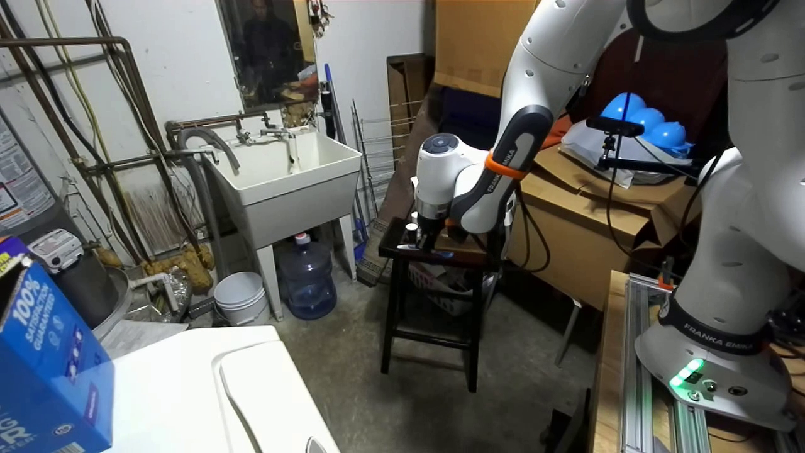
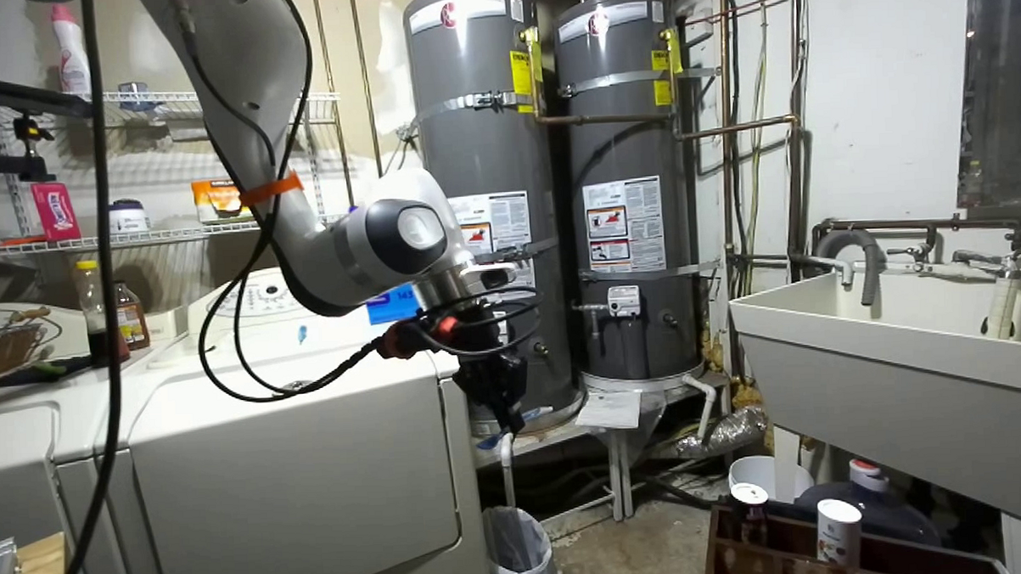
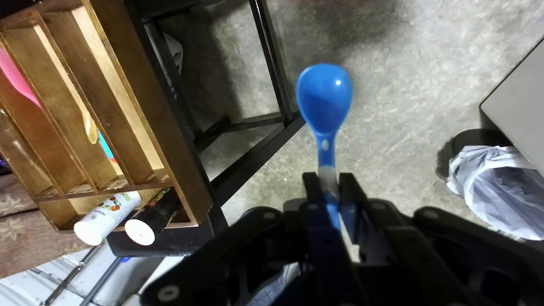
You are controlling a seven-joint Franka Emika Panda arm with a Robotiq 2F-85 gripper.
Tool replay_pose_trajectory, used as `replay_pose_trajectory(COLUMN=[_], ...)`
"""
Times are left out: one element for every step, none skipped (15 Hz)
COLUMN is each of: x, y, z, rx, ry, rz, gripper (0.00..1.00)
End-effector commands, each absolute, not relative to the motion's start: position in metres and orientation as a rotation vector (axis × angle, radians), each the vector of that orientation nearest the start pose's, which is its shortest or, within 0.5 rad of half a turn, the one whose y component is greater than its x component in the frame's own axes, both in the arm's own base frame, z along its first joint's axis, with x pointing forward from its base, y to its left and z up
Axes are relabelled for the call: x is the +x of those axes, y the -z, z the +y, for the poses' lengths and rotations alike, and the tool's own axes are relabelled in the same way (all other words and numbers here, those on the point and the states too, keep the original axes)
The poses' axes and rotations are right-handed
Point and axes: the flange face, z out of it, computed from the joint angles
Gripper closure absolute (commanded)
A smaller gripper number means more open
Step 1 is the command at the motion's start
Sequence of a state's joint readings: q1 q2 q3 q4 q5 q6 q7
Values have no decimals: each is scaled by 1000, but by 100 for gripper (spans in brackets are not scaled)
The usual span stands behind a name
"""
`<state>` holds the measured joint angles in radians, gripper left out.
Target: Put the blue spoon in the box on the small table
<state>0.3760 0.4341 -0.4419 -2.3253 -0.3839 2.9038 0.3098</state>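
The blue spoon (image 3: 324,97) is held by its handle between the fingertips of my gripper (image 3: 327,183), bowl pointing away, above the floor in the wrist view. The gripper (image 2: 511,416) and spoon (image 2: 489,442) also show in an exterior view. In an exterior view the gripper (image 1: 429,240) appears in front of the small table (image 1: 434,340), with the spoon's bowl (image 1: 444,254) below it. The dark-brown box (image 3: 146,97) with several compartments sits on the table, left of the spoon in the wrist view. The box (image 2: 718,539) is partly cut off in an exterior view.
A white canister (image 3: 108,216) and a black canister (image 3: 155,216) stand in the box's end compartment. A pink utensil (image 3: 17,78) and a yellowish one (image 3: 89,127) lie in other compartments. A lined bin (image 3: 493,191), white machine (image 2: 304,464) and utility sink (image 1: 302,207) are nearby.
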Motion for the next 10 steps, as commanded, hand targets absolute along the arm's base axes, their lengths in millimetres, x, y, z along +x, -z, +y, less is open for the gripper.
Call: replay_pose_trajectory(x=[530, 528, 528, 527, 529, 528, 526, 524, 524, 523], y=[-184, -186, -187, -188, -188, -191, -194, -196, -195, -192], z=[-23, -24, -24, -24, -31, -41, -52, -67, -81, -97], rx=[-3398, -3395, -3393, -3391, -3406, -3405, -3418, -3430, -3441, -3455], ry=[325, 328, 330, 331, 336, 359, 352, 351, 342, 321], rz=[-77, -77, -76, -77, -71, -82, -92, -137, -195, -283], gripper=[85, 85, 85, 96, 96, 96, 96, 96, 96, 96])
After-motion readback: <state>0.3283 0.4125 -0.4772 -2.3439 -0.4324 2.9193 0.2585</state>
